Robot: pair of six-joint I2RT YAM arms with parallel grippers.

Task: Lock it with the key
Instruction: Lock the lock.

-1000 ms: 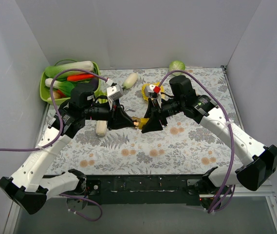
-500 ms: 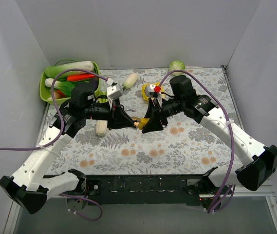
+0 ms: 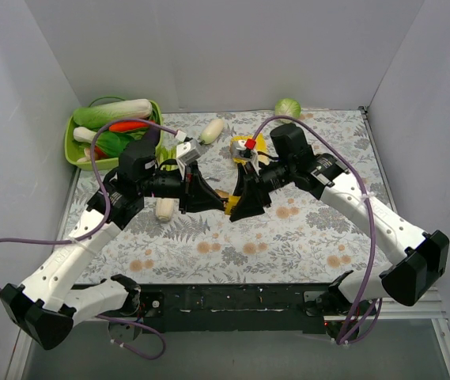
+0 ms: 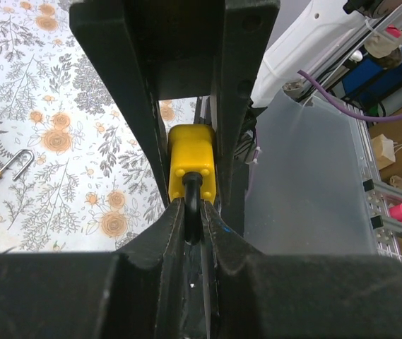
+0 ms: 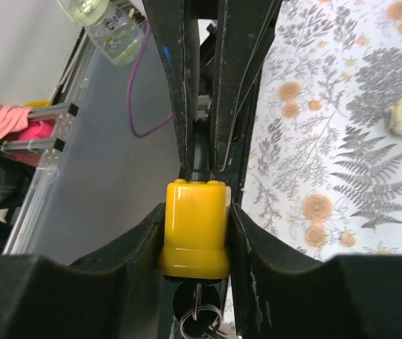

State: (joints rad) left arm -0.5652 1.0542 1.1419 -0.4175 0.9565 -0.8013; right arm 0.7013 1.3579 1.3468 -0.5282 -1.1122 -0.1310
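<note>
Left wrist: left claw [image 4: 193, 209] pinched tight on the dark shackle [image 4: 193, 192] of the yellow lock [image 4: 192, 159]. Right claw [image 5: 195, 212] clamps the lock's body, midair, well right of the basket [image 3: 69, 141]. Key [image 5: 196, 302] hangs beneath. Judgement: press shackle straight into body, body held square, then turn key without tugging sideways.

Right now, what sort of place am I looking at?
Probably a robotics lab test cell: two robot arms bolted at a floral-covered table, plain white walls boxing it in, and metal racking beyond.
</note>
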